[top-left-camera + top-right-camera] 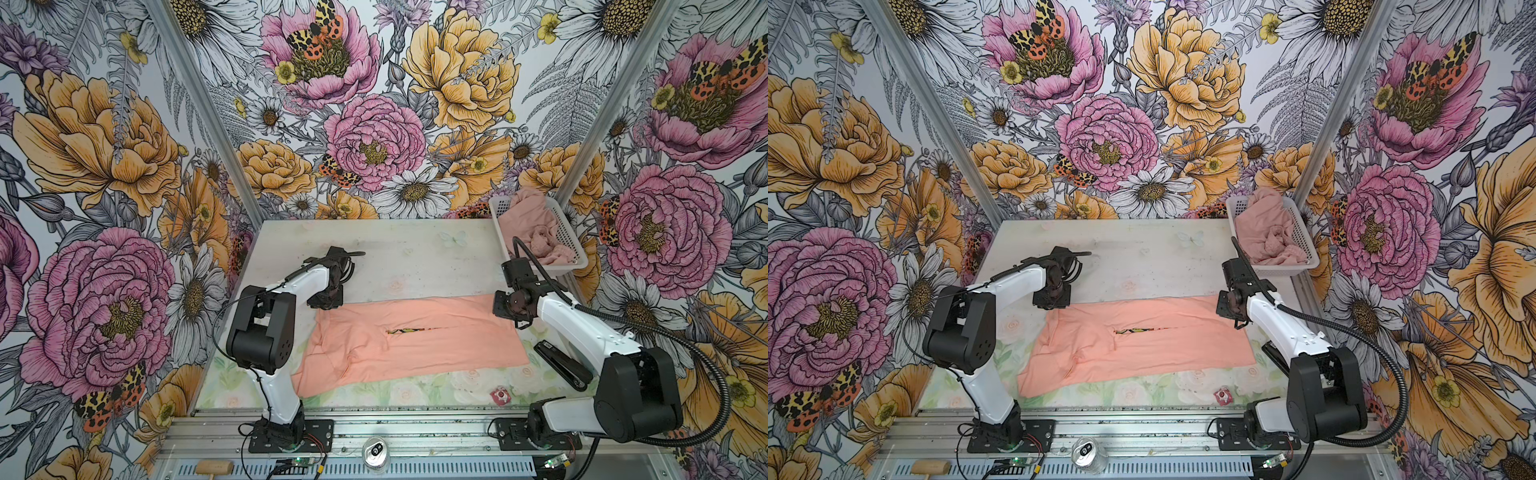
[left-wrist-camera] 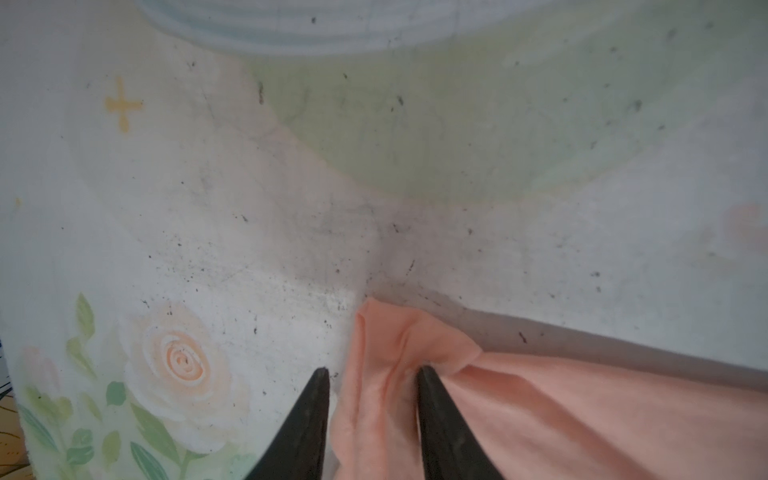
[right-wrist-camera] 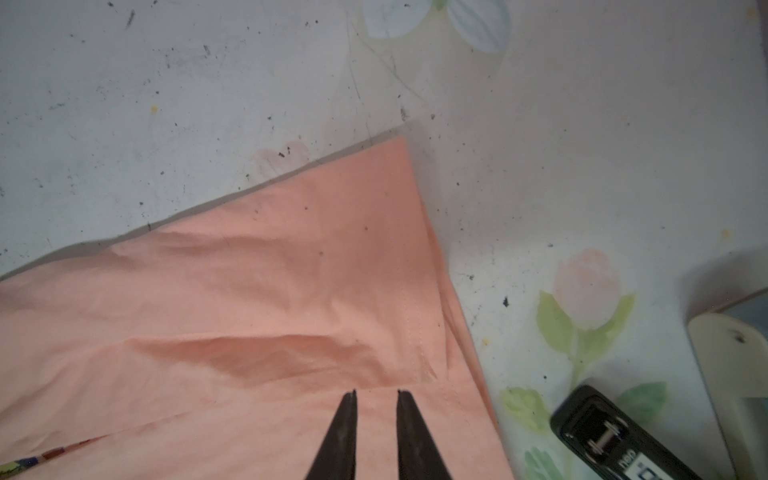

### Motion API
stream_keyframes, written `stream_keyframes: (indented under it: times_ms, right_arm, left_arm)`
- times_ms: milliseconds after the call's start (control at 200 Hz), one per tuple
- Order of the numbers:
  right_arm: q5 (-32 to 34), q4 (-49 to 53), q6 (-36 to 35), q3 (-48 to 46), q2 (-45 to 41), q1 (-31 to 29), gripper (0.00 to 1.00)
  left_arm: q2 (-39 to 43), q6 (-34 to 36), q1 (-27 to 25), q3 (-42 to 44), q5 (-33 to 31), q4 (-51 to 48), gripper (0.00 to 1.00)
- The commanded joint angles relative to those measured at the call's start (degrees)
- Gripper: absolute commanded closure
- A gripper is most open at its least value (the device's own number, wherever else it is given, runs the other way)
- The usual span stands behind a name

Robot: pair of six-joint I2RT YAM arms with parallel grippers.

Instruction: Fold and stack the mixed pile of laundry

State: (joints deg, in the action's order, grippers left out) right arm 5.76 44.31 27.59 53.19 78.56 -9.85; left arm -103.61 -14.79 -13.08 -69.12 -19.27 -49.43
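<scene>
Left tool (image 2: 372,371) astride bunched peach T-shirt (image 2: 582,419) corner

White basket (image 1: 567,239) far right — black stapler (image 1: 561,365), can (image 1: 376,453) near front

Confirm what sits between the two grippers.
The peach T-shirt: its far edge runs from the left gripper to the right gripper, seen in both top views.

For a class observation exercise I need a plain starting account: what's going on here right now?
Two robot arms are working on a peach T-shirt that lies flat, sides already turned in. The left gripper straddles its far left corner, jaws open. The right gripper, nearly closed, is at the far right corner, grip unclear. A pink garment lies in the basket.
</scene>
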Motion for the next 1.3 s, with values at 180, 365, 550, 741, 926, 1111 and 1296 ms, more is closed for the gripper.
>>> stream_keyframes:
  times_ms: [180, 365, 550, 741, 926, 1111, 1296]
  right_arm:
    - [0.9, -1.2, 0.3, 0.7, 1.1, -0.1, 0.79]
    - [1.4, -2.5, -0.7, 1.2, 2.9, 1.2, 0.79]
    - [0.8, -4.2, -2.2, 2.8, 5.7, 3.1, 0.79]
    - [-0.6, -5.3, -2.3, 3.6, 8.4, 3.2, 0.80]
    - [-1.1, -6.0, -1.8, 2.4, 7.9, 3.1, 0.79]
    - [-1.2, -6.0, -1.7, 1.7, 7.5, 3.1, 0.79]
    - [-1.4, -6.0, -1.7, 1.5, 7.1, 3.1, 0.79]
  left_arm:
    - [1.1, 1.8, 1.4, -1.7, -1.5, 0.0, 0.63]
    - [-0.2, 2.6, 0.6, -3.4, 1.1, 2.4, 0.63]
    - [-3.8, 3.6, 0.0, -4.7, 1.5, 2.5, 0.64]
    - [-2.7, 4.5, -0.6, -4.1, 2.1, 2.8, 0.65]
    - [2.7, 6.7, -3.0, -3.3, 1.0, 4.6, 0.59]
    - [1.8, 8.9, -4.9, -3.3, 0.7, 3.7, 0.60]
    - [-0.1, 9.0, -4.9, -3.1, 1.1, 1.6, 0.62]
